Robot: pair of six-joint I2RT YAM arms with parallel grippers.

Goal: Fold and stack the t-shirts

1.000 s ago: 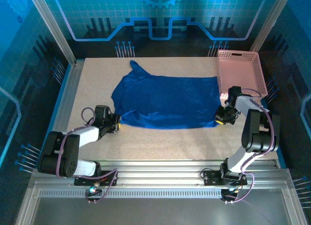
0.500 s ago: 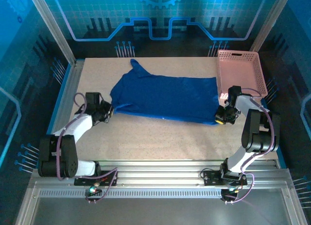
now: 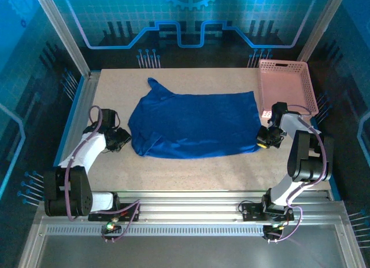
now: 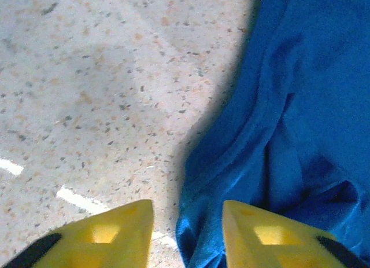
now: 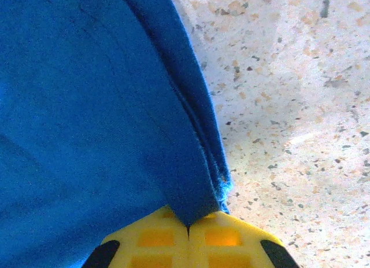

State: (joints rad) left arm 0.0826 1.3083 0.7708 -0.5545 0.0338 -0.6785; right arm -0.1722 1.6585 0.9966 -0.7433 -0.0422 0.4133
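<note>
One royal-blue t-shirt [image 3: 193, 123] lies spread across the middle of the table, plain side up, no print showing. My left gripper [image 3: 119, 139] sits at its left edge with yellow fingers [image 4: 115, 233] apart; a rumpled blue fold [image 4: 202, 221] lies loose between them, not pinched. My right gripper [image 3: 265, 138] is at the shirt's lower right corner, its jaws [image 5: 188, 230] shut on the shirt's hem [image 5: 196, 135].
A pink lattice basket [image 3: 286, 85] stands at the back right, just behind the right arm. Bare speckled tabletop [image 3: 191, 172] runs along the front, and more lies left of the shirt [image 4: 87, 94]. Metal rails edge the table.
The left gripper has let go of the shirt's left corner and drawn back to the left. The left side of the shirt has dropped and slumped flat; the right gripper has held still.
</note>
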